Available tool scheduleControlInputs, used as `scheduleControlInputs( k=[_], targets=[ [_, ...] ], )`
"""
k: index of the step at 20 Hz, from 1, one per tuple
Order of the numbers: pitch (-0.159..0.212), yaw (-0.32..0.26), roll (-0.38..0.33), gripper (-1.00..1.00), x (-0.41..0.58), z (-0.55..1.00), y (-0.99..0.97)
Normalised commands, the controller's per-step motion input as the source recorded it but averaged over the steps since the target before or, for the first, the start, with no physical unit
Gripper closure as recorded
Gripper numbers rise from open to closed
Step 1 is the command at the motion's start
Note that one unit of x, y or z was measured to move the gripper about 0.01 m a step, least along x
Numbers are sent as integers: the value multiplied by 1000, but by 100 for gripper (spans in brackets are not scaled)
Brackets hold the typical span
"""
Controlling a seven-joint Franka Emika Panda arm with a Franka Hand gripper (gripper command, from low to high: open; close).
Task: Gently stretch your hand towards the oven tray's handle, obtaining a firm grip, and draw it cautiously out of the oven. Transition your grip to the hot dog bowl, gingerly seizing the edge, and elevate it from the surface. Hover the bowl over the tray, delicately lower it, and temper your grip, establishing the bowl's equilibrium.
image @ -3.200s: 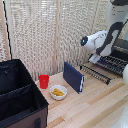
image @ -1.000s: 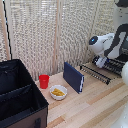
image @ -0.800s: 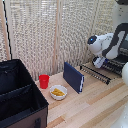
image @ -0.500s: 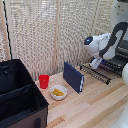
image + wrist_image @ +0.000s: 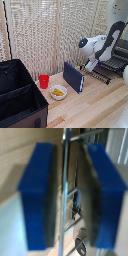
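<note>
Looks like a lab mock-up of a kitchen: pale wooden table (image 5: 100,107), woven screen (image 5: 50,35) as backdrop, robot arm (image 5: 102,45) at 3 o'clock beside an oven (image 5: 119,54), bowl (image 5: 58,92), cup (image 5: 44,81), book (image 5: 73,76), fabric bin (image 5: 20,97) at 8 o'clock.

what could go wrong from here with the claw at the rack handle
1. In the wrist view the tray's handle runs between the blue fingers, off centre; a shallow or skewed grip could slip while pulling.
2. The dark blue book stands close beside the oven tray in the exterior view; the tray sliding out, or the arm, may knock it toward the hot dog bowl.
</note>
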Motion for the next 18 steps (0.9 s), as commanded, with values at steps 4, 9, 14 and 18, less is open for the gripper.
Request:
scheduleControlInputs(
  k=[4, 9, 14, 18],
  targets=[
    [60, -18, 3, -100, 111, 361, 14],
    [29, -133, 10, -100, 91, 707, 135],
    [7, -166, -10, -100, 129, 675, 214],
    [0, -88, -22, -100, 123, 495, 195]
  ],
)
